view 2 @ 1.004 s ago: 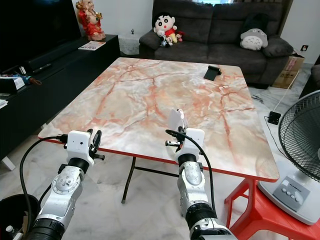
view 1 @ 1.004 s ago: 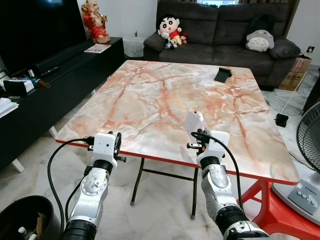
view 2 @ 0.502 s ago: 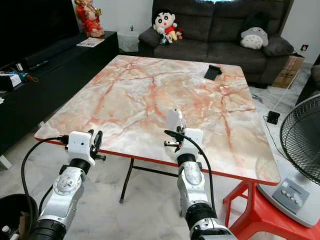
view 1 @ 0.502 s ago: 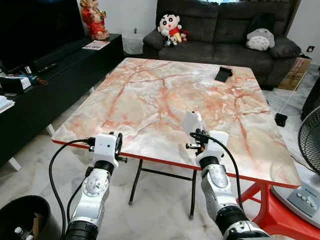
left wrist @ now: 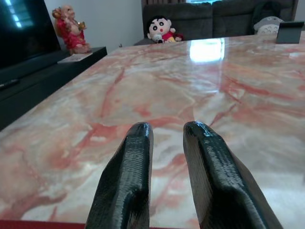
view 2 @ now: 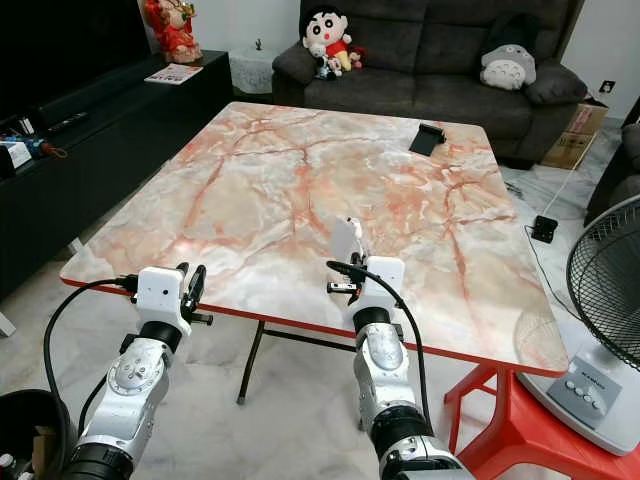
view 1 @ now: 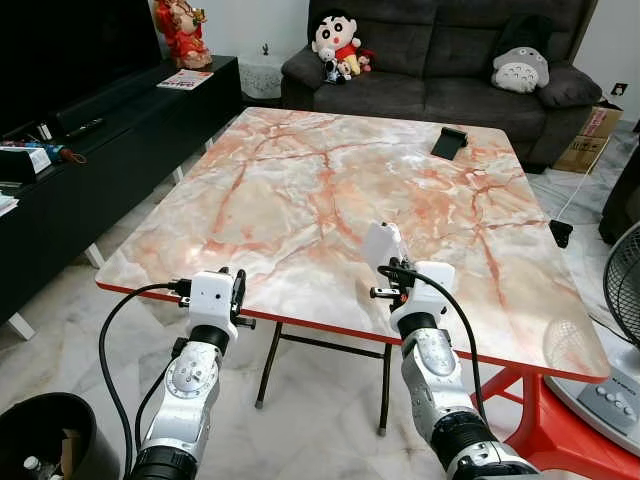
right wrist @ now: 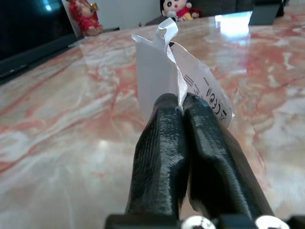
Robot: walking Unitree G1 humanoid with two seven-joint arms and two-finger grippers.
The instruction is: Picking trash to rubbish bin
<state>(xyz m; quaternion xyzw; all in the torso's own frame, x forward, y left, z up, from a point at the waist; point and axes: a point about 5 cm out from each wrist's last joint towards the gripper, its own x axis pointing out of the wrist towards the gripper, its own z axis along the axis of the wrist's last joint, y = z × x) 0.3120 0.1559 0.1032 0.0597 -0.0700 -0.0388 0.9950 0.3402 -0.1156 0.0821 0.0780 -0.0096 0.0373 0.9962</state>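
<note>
Right gripper [right wrist: 183, 107]: fingers pressed together on a white plastic wrapper [right wrist: 178, 76], which stands up past the fingertips, printed side outward; held above the near part of the marble-patterned table [view 1: 300, 190], just inside its red front edge.

Left gripper [left wrist: 164, 136]: fingers set a narrow gap apart, holding nothing, raised at the table's near left edge.

Rubbish bin [view 1: 40, 440]: black, on the floor at the robot's lower left, well apart from the wrapper.

Surroundings: dark phone-like object [view 1: 447, 143] at the table's far side; grey sofa [view 1: 450, 70] with plush toys behind; fan [view 2: 605, 280] to the right.
</note>
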